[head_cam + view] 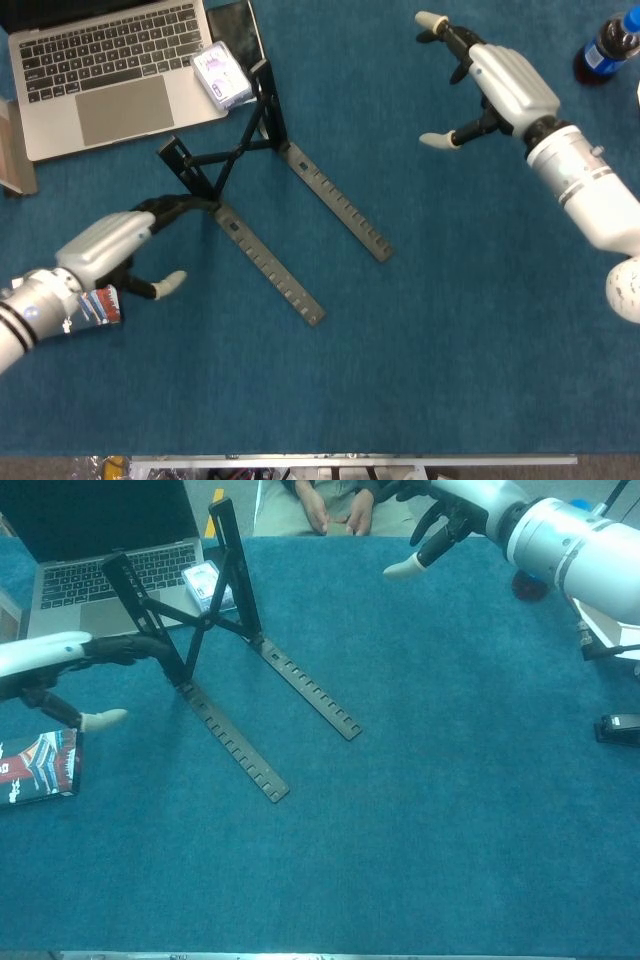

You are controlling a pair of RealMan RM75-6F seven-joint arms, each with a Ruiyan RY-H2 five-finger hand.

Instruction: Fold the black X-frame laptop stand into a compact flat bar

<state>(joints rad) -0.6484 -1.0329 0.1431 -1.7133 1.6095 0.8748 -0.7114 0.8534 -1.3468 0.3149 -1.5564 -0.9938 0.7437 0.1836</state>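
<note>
- The stand [262, 190] [222, 640] sits on the blue table [420, 340], left of centre, just in front of the laptop [105, 70].
- It is black and still spread open: two long flat bars lie on the cloth, running side by side toward the near right, each with a row of small notches along its top.
- From the far ends of those bars, two shorter arms rise; the chest view shows them standing tilted, the right one taller.
- Thin struts cross between the uprights in an X.
- The right upright's top is near a small pale box [222, 75] that rests at the laptop's corner.
- The left hand [110, 250] [60, 665] is low at the left of the stand, fingers apart and holding nothing; its dark fingertips reach toward the foot of the left upright, and whether they touch it cannot be told.
- A small booklet [38, 765] lies by the left wrist.
- The right hand [490, 80] [450, 510] hangs over the far right of the table, well apart from the stand, fingers spread and empty.
- A dark bottle [605, 48] stands at the far right edge.
</note>
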